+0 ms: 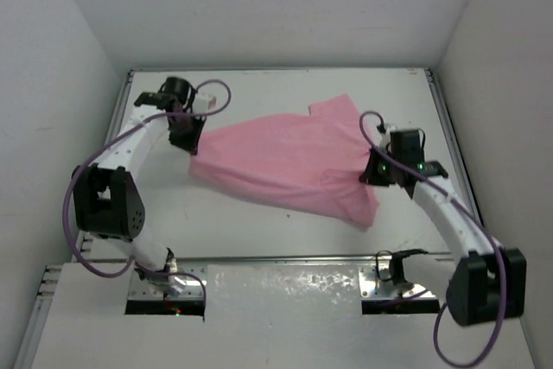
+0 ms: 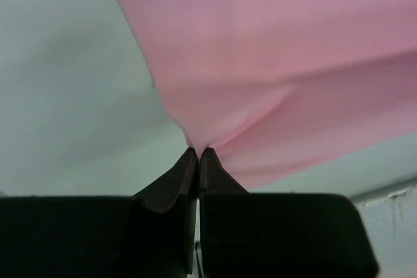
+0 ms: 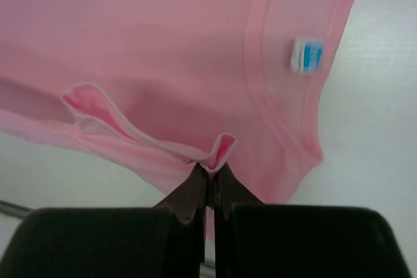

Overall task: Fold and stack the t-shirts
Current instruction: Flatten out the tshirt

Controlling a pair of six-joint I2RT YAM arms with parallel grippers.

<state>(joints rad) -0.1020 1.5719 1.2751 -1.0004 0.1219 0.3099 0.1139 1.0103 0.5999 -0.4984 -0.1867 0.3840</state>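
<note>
A light-pink t-shirt (image 1: 289, 160) hangs stretched across the middle of the white table between both arms. My left gripper (image 1: 192, 143) is shut on its left end, and the left wrist view shows the cloth (image 2: 273, 63) pinched at the fingertips of that gripper (image 2: 198, 151). On the other side, my right gripper (image 1: 373, 172) is shut on the shirt's right edge. Seen from the right wrist, a folded hem (image 3: 218, 151) sits between the tips of the gripper (image 3: 212, 168), beside the collar and its white-and-blue label (image 3: 306, 54). One sleeve (image 1: 335, 108) points toward the back.
White walls enclose the table (image 1: 259, 222) on three sides, with metal rails along the left and right edges. Purple cables loop off both arms. A white plate (image 1: 285, 283) lies between the arm bases at the near edge.
</note>
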